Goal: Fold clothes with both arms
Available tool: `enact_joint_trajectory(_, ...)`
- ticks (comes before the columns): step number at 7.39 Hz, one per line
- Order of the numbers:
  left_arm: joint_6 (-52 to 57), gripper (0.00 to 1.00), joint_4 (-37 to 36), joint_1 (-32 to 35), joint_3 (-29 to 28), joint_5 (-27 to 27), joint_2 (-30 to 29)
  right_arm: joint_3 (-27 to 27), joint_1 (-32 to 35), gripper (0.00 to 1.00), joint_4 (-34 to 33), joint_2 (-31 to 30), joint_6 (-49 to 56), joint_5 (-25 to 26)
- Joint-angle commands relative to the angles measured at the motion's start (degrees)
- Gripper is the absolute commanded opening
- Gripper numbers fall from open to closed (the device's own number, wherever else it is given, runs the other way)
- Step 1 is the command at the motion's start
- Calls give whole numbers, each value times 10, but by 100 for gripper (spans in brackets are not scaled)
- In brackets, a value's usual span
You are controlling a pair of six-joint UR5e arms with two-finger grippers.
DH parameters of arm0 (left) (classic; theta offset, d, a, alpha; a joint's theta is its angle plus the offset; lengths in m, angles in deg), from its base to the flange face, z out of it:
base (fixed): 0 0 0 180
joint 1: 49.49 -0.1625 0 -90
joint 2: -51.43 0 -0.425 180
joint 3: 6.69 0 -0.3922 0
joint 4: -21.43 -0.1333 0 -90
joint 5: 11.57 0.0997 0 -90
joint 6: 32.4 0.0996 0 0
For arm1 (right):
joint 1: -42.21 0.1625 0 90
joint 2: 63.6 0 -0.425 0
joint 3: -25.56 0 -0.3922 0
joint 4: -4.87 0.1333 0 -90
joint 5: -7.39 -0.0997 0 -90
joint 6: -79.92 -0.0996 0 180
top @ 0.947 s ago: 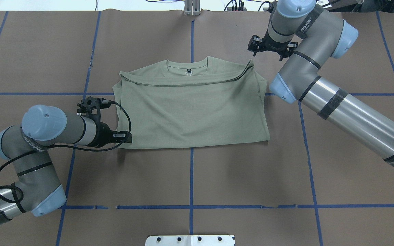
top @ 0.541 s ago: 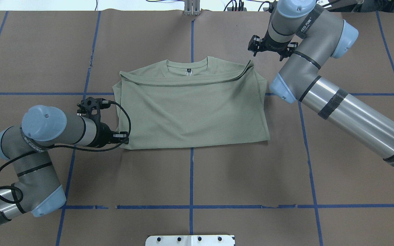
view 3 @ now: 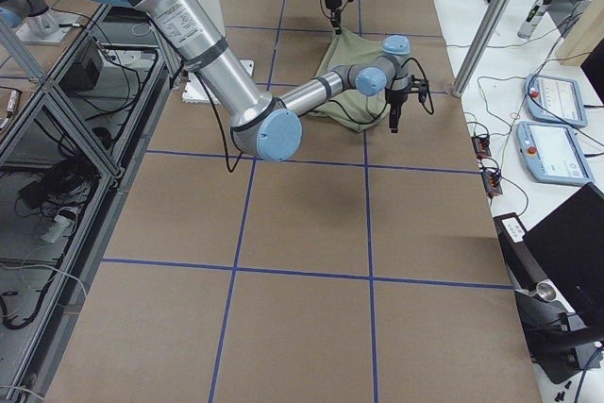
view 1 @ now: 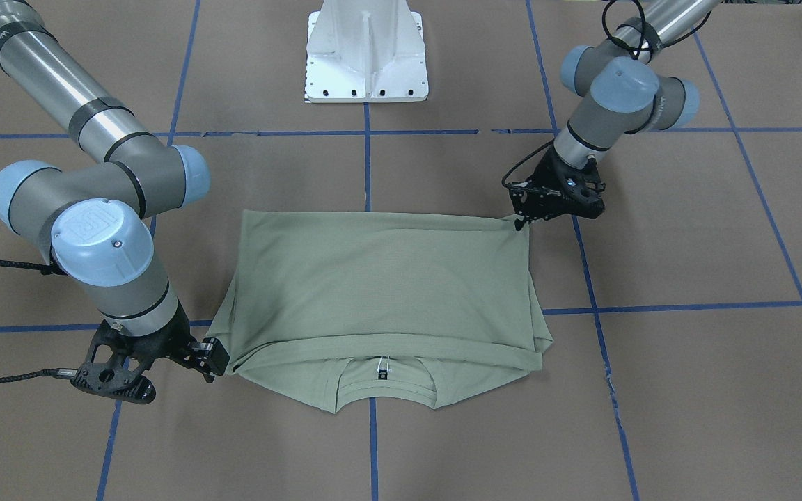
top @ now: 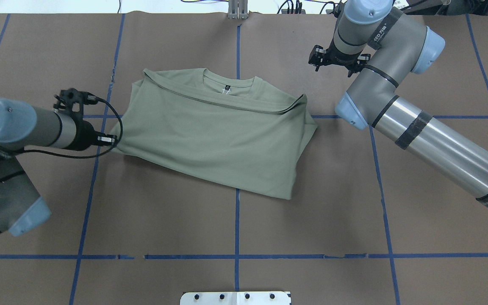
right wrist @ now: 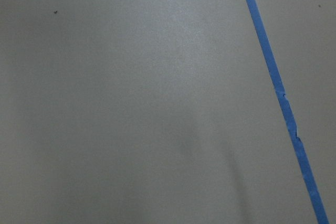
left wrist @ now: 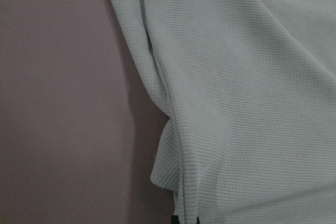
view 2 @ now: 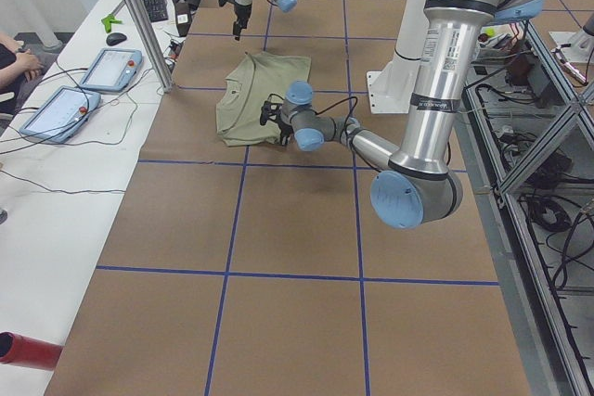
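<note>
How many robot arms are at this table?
2. The silver-and-grey left arm reaches the pale sage-green knit shirt at its left edge; the silver-and-grey right arm stands past its far right corner.

An embossed "UR" logo stands on the blue joint cap of the right arm, just beside the shirt's collar end. White lettering on that arm's black strap, off the shirt's collar side, is too blurred to read (likewise the neck tag).
</note>
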Motion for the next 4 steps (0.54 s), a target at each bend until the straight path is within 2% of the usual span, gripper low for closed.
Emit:
enact_joint_trajectory(1, 114, 0, -3, 101, -151, 3, -93, 0, -2, 100, 1, 2, -2, 0)
enact_joint_trajectory(3, 120, 0, 2, 120, -322, 12, -223, 1, -3, 100, 1, 4, -1, 0)
enact_joint_trajectory(4, 154, 0, 2, 127, -384, 68, -273, 0, -3, 100, 21, 4, -2, 1)
